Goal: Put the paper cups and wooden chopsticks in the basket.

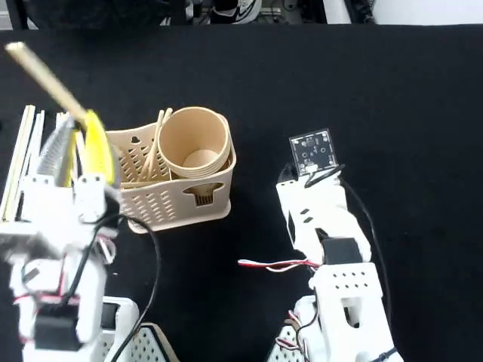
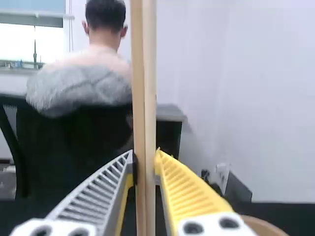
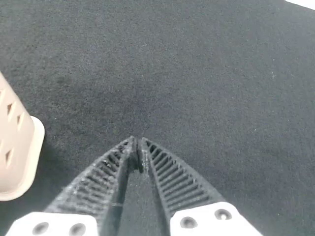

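Observation:
A beige basket point(image 1: 172, 197) stands left of the table's middle with stacked paper cups point(image 1: 194, 142) and a few wooden chopsticks point(image 1: 156, 145) inside it. My left gripper point(image 1: 79, 130), grey and yellow, is raised just left of the basket and shut on a wooden chopstick point(image 1: 44, 75) that slants up and to the far left. In the left wrist view that chopstick point(image 2: 143, 98) stands clamped between the fingers point(image 2: 170, 174). More chopsticks point(image 1: 20, 158) lie at the table's left edge. My right gripper point(image 3: 137, 147) is shut on nothing over bare cloth right of the basket point(image 3: 15, 157).
The black tablecloth point(image 1: 377, 90) covers the whole table. The right arm point(image 1: 324, 219) stands right of the basket with a red and white cable beside it. A person sits in a chair behind the table, back turned.

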Tool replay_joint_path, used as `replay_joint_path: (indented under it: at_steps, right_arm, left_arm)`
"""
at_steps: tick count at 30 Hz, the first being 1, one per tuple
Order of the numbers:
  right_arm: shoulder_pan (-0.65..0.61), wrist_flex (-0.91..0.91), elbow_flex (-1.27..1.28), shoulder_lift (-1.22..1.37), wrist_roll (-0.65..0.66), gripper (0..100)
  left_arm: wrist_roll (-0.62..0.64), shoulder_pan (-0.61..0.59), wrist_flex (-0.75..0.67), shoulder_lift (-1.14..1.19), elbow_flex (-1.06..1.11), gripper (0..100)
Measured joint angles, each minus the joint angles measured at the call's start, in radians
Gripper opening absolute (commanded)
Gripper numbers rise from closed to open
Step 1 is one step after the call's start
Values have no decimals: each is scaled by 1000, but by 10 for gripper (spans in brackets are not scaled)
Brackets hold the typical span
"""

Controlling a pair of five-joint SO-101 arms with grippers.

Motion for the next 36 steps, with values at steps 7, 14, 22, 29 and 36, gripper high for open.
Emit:
replay_joint_path:
  at_steps: [7, 14, 22, 29, 36]
  right_arm:
    - [0, 0, 0, 0, 0, 13]
    - [0, 0, 0, 0, 0, 13]
    - [0, 0, 0, 0, 0, 13]
    - [0, 0, 0, 0, 0, 13]
    - [0, 0, 0, 0, 0, 13]
  left_arm:
    - [0, 5, -92, 0, 224, 82]
    - [103, 5, 15, -3, 201, 215]
    - [155, -64, 313, -5, -100, 216]
    - [155, -353, 456, 167, -356, 217]
    - [94, -531, 480, 643, -543, 217]
